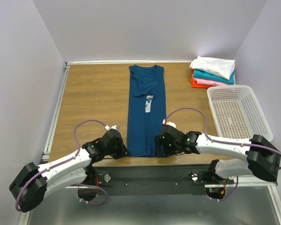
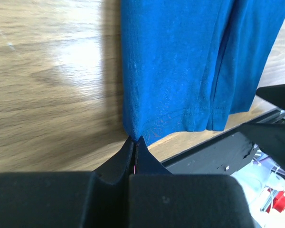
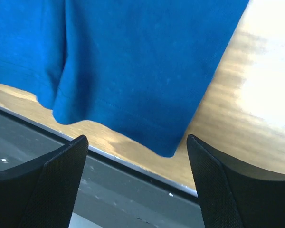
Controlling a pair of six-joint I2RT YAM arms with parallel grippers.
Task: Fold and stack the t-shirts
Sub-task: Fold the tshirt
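Note:
The navy blue t-shirt [image 1: 147,110] lies as a long narrow strip down the middle of the table, collar at the far end, a bit of white print showing. My left gripper [image 1: 124,151] is shut on its near left hem corner [image 2: 133,133]. My right gripper [image 1: 159,149] stands open at the near right hem corner [image 3: 168,151], fingers [image 3: 61,166] on either side and not touching the cloth. Folded t-shirts [image 1: 213,71], white on teal, pink and orange-red, are stacked at the far right.
A white perforated plastic basket [image 1: 239,112] stands at the right, just beyond my right arm. The table's near edge and a black metal rail [image 1: 150,176] run right below both grippers.

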